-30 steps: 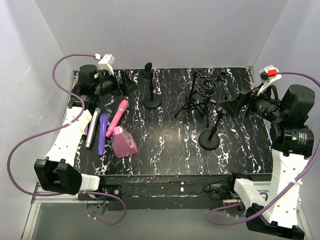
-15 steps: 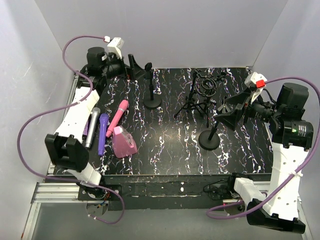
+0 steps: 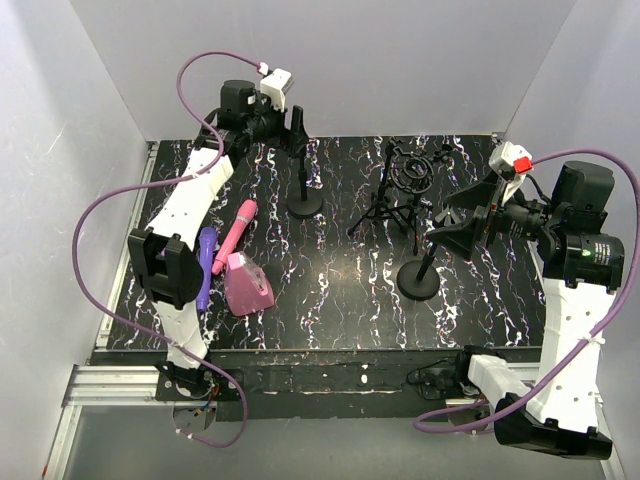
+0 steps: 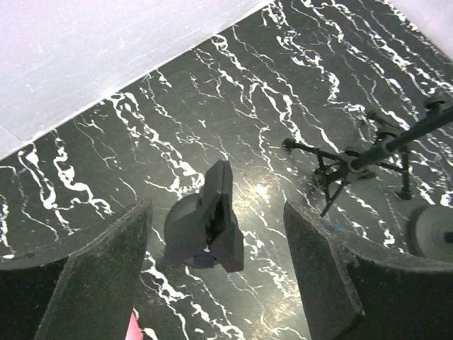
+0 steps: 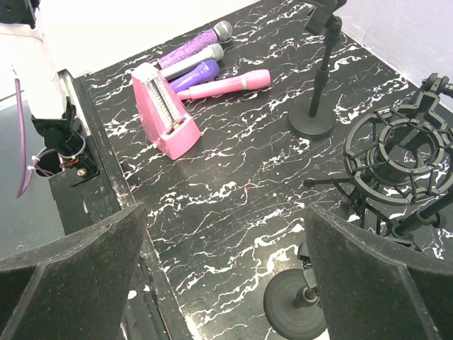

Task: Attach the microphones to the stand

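Four microphones lie at the table's left. In the right wrist view they are the glittery purple one [image 5: 192,44], the silver-grey one [image 5: 191,61], the plain purple one [image 5: 197,72] and the pink one [image 5: 225,83]. From above only the pink one [image 3: 236,232] and the plain purple one [image 3: 205,262] show; my left arm hides the others. My left gripper [image 3: 291,124] is open and empty above the clip [image 4: 219,211] of the rear round-base stand [image 3: 304,186]. My right gripper [image 3: 462,224] is open and empty above the near round-base stand [image 3: 419,277].
A tripod stand with a shock mount [image 3: 404,178] stands between the two round-base stands. A pink wedge-shaped block [image 3: 246,284] sits beside the microphones. White walls close the back and sides. The left arm's purple cable [image 3: 105,215] loops over the left edge.
My left gripper has swung from the rear left corner to the right, over the rear stand's clip. My right gripper has shifted slightly left above the near stand. Both stay open.
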